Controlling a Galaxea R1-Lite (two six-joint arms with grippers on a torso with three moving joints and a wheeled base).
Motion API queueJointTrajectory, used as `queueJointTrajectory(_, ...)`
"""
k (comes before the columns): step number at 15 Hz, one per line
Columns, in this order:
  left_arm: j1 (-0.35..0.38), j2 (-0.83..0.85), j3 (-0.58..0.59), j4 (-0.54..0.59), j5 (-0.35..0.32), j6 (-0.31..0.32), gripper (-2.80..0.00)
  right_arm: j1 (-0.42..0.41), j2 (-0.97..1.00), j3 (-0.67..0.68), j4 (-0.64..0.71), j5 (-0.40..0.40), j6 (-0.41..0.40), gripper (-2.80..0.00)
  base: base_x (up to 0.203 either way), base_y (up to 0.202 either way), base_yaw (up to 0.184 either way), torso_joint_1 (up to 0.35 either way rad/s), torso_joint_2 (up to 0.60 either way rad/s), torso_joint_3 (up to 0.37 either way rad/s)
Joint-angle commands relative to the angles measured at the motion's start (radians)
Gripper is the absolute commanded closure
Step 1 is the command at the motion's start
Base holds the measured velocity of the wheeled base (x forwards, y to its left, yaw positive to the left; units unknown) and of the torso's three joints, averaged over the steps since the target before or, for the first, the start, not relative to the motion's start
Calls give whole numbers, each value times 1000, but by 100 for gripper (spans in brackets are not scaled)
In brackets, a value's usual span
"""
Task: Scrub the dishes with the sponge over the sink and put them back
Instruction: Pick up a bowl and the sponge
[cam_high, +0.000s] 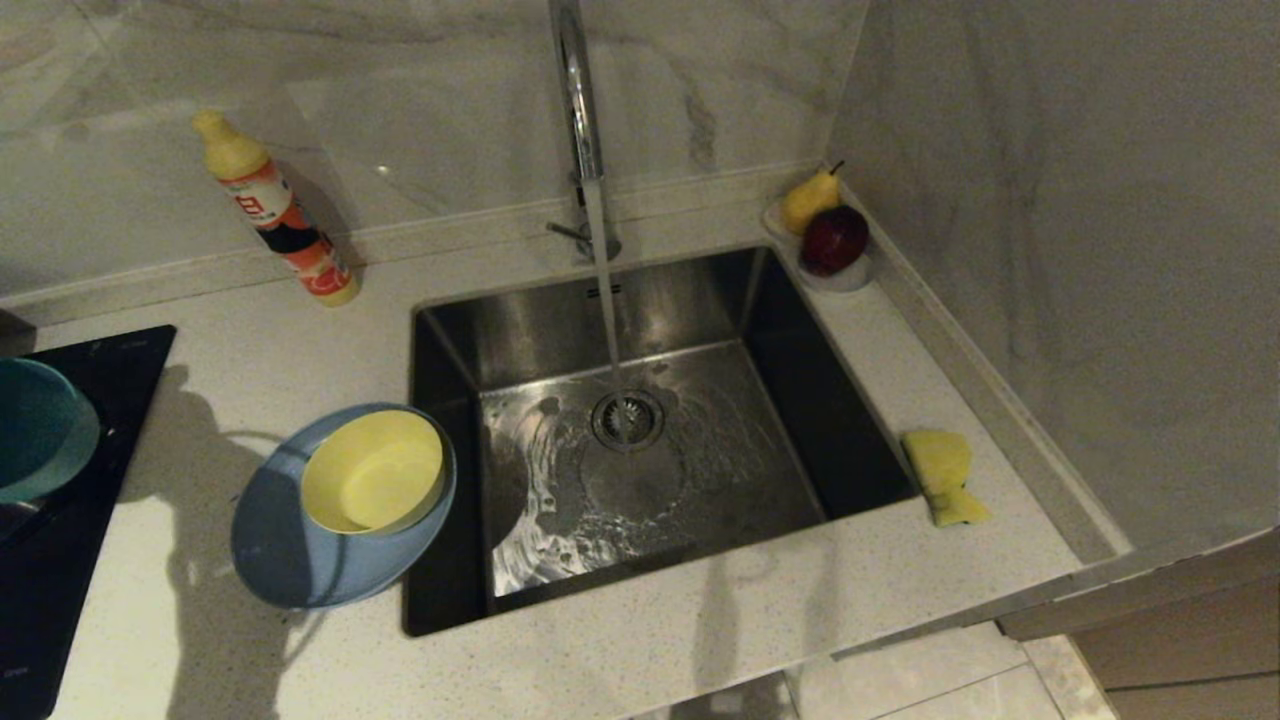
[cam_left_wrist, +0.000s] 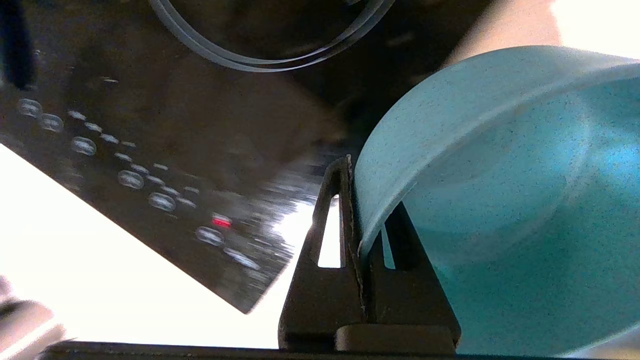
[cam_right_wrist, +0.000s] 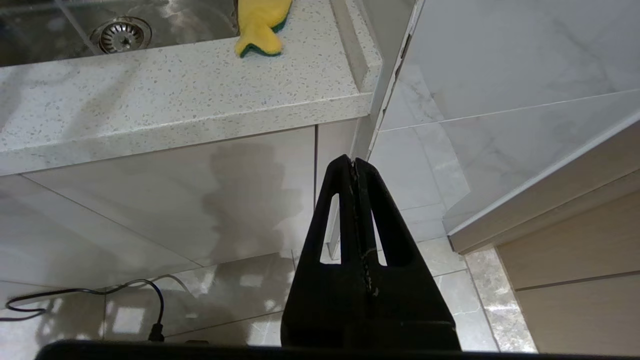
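Note:
The teal bowl (cam_high: 40, 430) hangs at the far left over the black cooktop. My left gripper (cam_left_wrist: 362, 210) is shut on its rim, one finger outside the wall and one inside the teal bowl (cam_left_wrist: 500, 200). The yellow bowl (cam_high: 372, 472) sits inside the periwinkle plate (cam_high: 290, 560) at the sink's left edge. The sponge (cam_high: 945, 475) lies on the counter right of the steel sink (cam_high: 700, 330), and the sponge (cam_right_wrist: 260, 25) also shows in the right wrist view. My right gripper (cam_right_wrist: 354, 165) hangs shut and empty below the counter front.
Water runs from the chrome faucet (cam_high: 580, 110) onto the drain strainer (cam_high: 628, 418). A detergent bottle (cam_high: 275, 210) stands at the back left. A clear dish holds a pear (cam_high: 808, 200) and an apple (cam_high: 834, 240) in the back right corner. A wall bounds the counter on the right.

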Motion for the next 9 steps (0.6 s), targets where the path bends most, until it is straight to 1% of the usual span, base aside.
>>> queueJointTrajectory(1, 2, -138, -21, 23, -66, -52, 0, 0, -2, 0, 0, 0, 0, 0, 0, 0, 0, 0, 0, 0)
queueJointTrajectory(3, 0, -201, -66, 31, -177, -131, 0, 0, -1, 0, 0, 0, 0, 0, 0, 0, 0, 0, 0, 0)
queueJointTrajectory(5, -7, -243, -118, 32, -270, -169, 0, 0, -1, 0, 0, 0, 0, 0, 0, 0, 0, 0, 0, 0)
queueJointTrajectory(6, -25, -247, -141, 33, -289, -174, 0, 0, 0, 0, 0, 0, 0, 0, 0, 0, 0, 0, 0, 0)
queueJointTrajectory(7, -65, -244, -172, 39, -294, -184, 0, 0, -2, 0, 0, 0, 0, 0, 0, 0, 0, 0, 0, 0)
queueJointTrajectory(9, -172, -235, -245, 73, -295, -224, 0, 0, 0, 0, 0, 0, 0, 0, 0, 0, 0, 0, 0, 0)
